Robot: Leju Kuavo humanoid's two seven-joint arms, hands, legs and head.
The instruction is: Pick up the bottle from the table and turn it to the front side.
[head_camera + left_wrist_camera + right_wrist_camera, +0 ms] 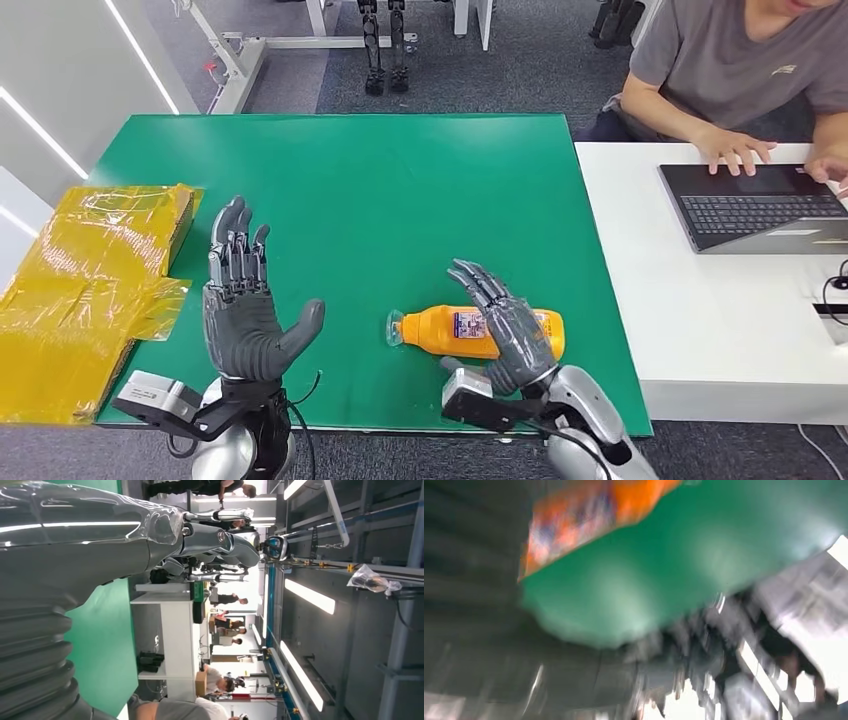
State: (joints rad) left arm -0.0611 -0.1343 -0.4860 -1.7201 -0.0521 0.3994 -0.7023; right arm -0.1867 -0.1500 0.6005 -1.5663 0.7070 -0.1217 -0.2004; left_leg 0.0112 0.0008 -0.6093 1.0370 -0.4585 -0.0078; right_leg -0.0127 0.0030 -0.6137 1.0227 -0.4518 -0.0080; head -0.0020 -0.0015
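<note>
An orange bottle [440, 329] lies on its side on the green table [380, 190], near the front edge, its clear cap pointing left. My right hand [505, 325] lies over the bottle's right half with its fingers stretched out across the label and its thumb on the near side; the fingers are not wrapped around it. The blurred right wrist view has the orange bottle [589, 515] close against the green table [664, 570]. My left hand [240, 300] is held up left of the bottle, fingers spread and empty. Its grey cover and fingers [220, 540] show in the left wrist view.
Crumpled yellow plastic packaging [85, 290] covers the table's left edge. A white table [700, 320] adjoins on the right, where a person [730, 70] types on a laptop [760, 205]. Bare green surface stretches behind the bottle.
</note>
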